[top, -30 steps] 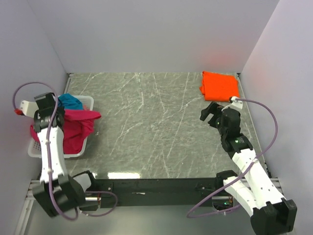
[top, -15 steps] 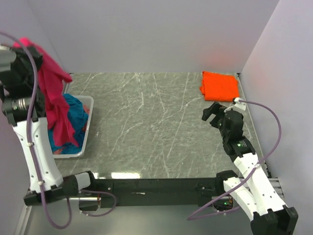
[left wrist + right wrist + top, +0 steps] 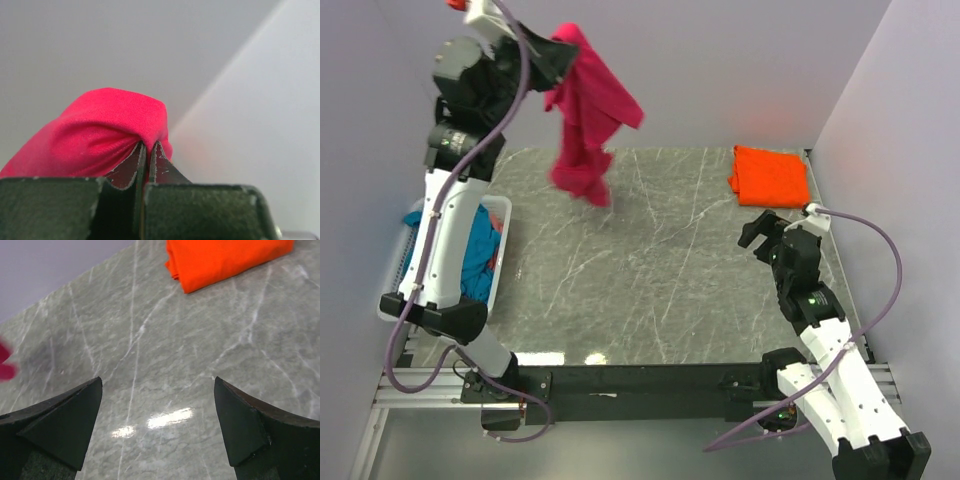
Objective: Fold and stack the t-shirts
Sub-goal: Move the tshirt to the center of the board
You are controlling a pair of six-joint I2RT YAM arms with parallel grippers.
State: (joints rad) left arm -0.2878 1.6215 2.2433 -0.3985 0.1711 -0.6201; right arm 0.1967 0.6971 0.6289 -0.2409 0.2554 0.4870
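Note:
My left gripper (image 3: pixel 558 58) is raised high and shut on the magenta-pink t-shirt (image 3: pixel 588 118), which hangs in the air above the back left of the table. In the left wrist view the pink cloth (image 3: pixel 95 135) bulges between my closed fingertips (image 3: pixel 136 162). The orange t-shirt (image 3: pixel 770 175) lies folded at the back right corner; it also shows in the right wrist view (image 3: pixel 225 257). The teal-blue t-shirt (image 3: pixel 475 255) lies in the basket. My right gripper (image 3: pixel 758 230) is open and empty, just in front of the orange shirt.
The white lattice basket (image 3: pixel 500 215) stands at the table's left edge. Grey walls close in the left, back and right sides. The marble tabletop (image 3: pixel 650 260) spreads between the two arms.
My left arm has lifted the pink t-shirt out of the basket and swung it up and to the right, over the table. The right gripper has barely moved.

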